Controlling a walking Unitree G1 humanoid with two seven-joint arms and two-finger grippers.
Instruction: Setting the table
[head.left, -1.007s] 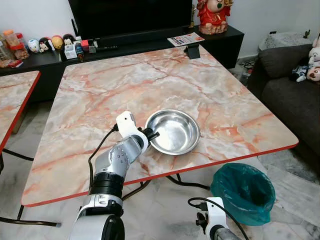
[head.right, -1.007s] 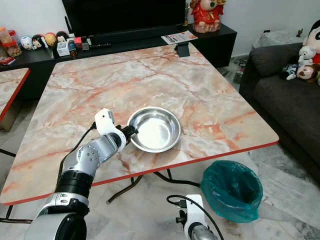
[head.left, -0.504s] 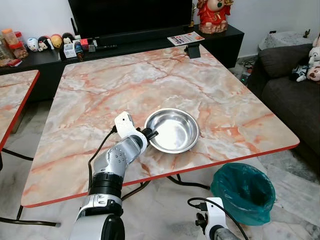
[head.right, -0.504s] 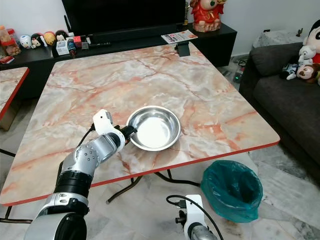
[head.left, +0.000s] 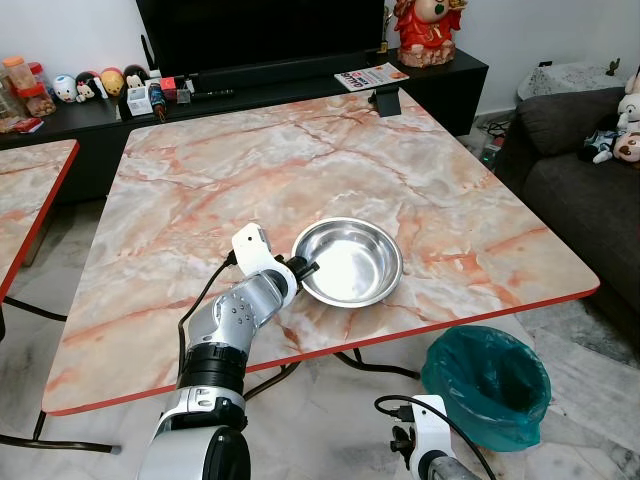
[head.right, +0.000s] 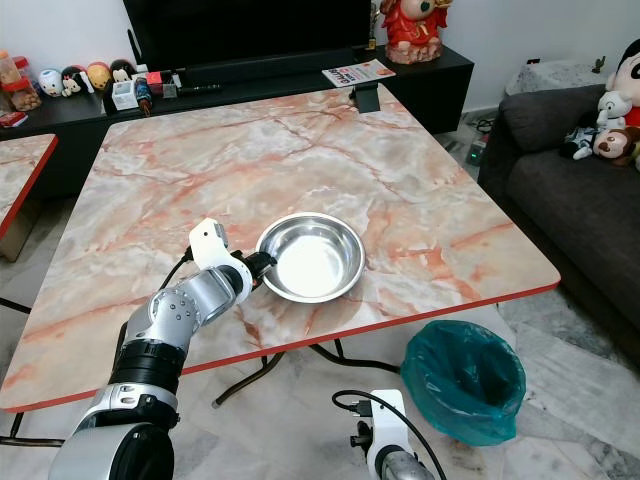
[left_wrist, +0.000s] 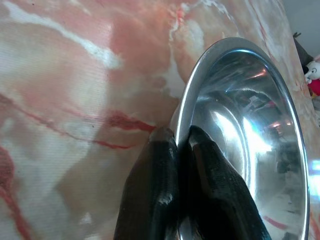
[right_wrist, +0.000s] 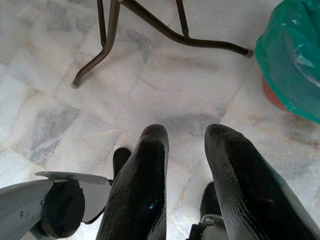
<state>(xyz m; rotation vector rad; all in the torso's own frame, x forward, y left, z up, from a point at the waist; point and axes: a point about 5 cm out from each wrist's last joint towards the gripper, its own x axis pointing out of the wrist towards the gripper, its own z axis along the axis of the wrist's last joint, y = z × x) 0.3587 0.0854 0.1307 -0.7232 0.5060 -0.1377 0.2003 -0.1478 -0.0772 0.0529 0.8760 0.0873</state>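
A shiny steel bowl rests on the pink marble table near its front edge. My left gripper is shut on the bowl's near-left rim; in the left wrist view its two black fingers pinch the rim, one outside and one inside the bowl. My right arm hangs low below the table edge; its gripper points down at the tiled floor with a gap between its fingers and nothing in it.
A bin lined with a teal bag stands on the floor at the front right, beside the table's metal legs. A dark sofa lies to the right. A TV bench with small items runs behind the table, and a second table's edge shows at left.
The bowl and my left gripper have shifted very slightly to the right on the table; the grip on the rim is unchanged. The right arm stays hanging.
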